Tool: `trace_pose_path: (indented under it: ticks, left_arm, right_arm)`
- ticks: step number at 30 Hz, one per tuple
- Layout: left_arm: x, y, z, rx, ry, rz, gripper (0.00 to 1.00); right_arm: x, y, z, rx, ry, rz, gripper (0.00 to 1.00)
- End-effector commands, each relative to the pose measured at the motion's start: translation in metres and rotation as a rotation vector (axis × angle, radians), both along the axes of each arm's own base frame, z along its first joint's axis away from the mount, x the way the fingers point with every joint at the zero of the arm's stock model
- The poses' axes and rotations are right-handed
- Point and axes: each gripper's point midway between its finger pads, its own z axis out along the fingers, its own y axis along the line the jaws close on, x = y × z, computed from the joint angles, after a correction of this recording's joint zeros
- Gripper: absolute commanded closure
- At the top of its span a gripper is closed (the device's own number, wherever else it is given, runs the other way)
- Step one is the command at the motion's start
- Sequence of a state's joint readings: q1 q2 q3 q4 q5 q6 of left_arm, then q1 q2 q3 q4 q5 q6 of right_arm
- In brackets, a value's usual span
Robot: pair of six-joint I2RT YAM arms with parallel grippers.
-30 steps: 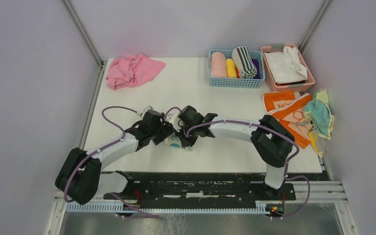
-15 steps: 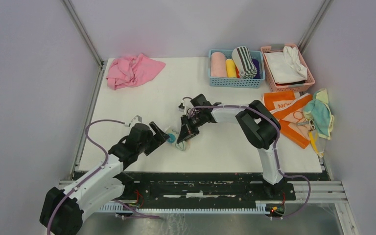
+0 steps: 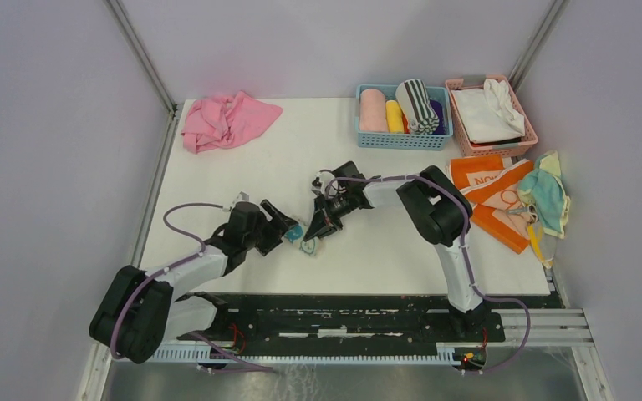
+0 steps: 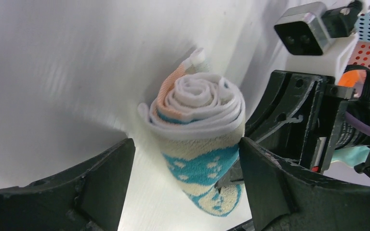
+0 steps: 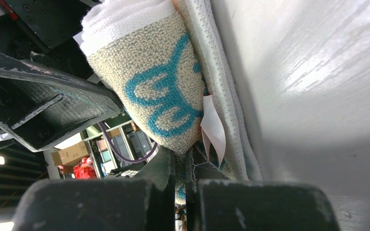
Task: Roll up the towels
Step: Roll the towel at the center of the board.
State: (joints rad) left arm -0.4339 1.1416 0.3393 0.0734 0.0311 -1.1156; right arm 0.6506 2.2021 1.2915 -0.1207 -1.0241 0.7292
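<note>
The pale towel with teal bunny prints point(image 3: 306, 241) lies rolled up on the white table, near the front middle. In the left wrist view the roll point(image 4: 197, 130) stands between my left gripper's point(image 4: 185, 192) open fingers; the right finger touches it and the left one stands apart. My left gripper point(image 3: 290, 228) is at the roll's left end. My right gripper point(image 3: 315, 229) comes from the right and is shut on the roll's loose edge point(image 5: 173, 96), seen between its fingers point(image 5: 185, 187). An orange towel with white lettering point(image 3: 489, 188) and a teal-and-yellow one point(image 3: 546, 199) lie at the right edge.
A crumpled pink cloth point(image 3: 224, 119) lies at the back left. A blue basket point(image 3: 401, 140) with several rolled towels and a pink basket point(image 3: 501, 147) with white cloth stand at the back right. The table's left edge has a metal rail.
The left arm pulled back from the roll toward the front left, then came forward again with its fingers around it. The right arm folded at the elbow; its gripper stayed at the roll.
</note>
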Motion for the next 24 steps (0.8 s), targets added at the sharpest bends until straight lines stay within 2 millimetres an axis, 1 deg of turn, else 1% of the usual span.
trace_pose_path:
  ticks: [1, 3, 7, 11, 12, 14, 17, 19, 21, 22, 24]
  left_arm:
    - [0.023, -0.018, 0.015, -0.094, -0.064, -0.006, 0.16]
    - [0.021, -0.021, 0.006, -0.097, -0.04, -0.015, 0.21]
    - [0.02, -0.022, -0.011, -0.104, -0.009, -0.005, 0.3]
    - [0.019, -0.022, -0.027, -0.087, 0.034, -0.002, 0.44]
    - [0.018, -0.021, -0.029, -0.083, 0.042, 0.0, 0.48]
    - [0.016, -0.018, -0.035, -0.066, 0.065, 0.014, 0.57]
    - [0.012, -0.01, -0.043, -0.007, 0.118, 0.028, 0.63]
    - [0.011, -0.006, -0.046, 0.035, 0.145, 0.036, 0.64]
    - [0.01, -0.003, -0.046, 0.07, 0.161, 0.043, 0.64]
    - [0.01, -0.001, -0.046, 0.089, 0.166, 0.043, 0.64]
    - [0.01, 0.002, -0.045, 0.123, 0.179, 0.048, 0.64]
  right_arm:
    - [-0.003, -0.015, -0.053, -0.138, -0.001, -0.042, 0.97]
    - [-0.002, -0.016, -0.055, -0.143, -0.006, -0.043, 0.96]
    - [0.001, -0.015, -0.051, -0.139, -0.029, -0.043, 0.92]
    - [0.006, -0.015, -0.038, -0.13, -0.103, -0.043, 0.8]
    - [0.007, -0.016, -0.032, -0.13, -0.134, -0.044, 0.78]
    - [0.012, -0.02, -0.013, -0.127, -0.221, -0.044, 0.7]
    - [0.015, -0.029, 0.013, -0.155, -0.377, -0.031, 0.58]
    - [0.019, -0.039, 0.029, -0.212, -0.528, -0.013, 0.5]
    - [0.017, -0.044, 0.047, -0.247, -0.666, 0.018, 0.42]
    - [0.022, -0.05, 0.054, -0.297, -0.757, 0.015, 0.39]
    - [0.022, -0.053, 0.069, -0.367, -0.927, 0.042, 0.34]
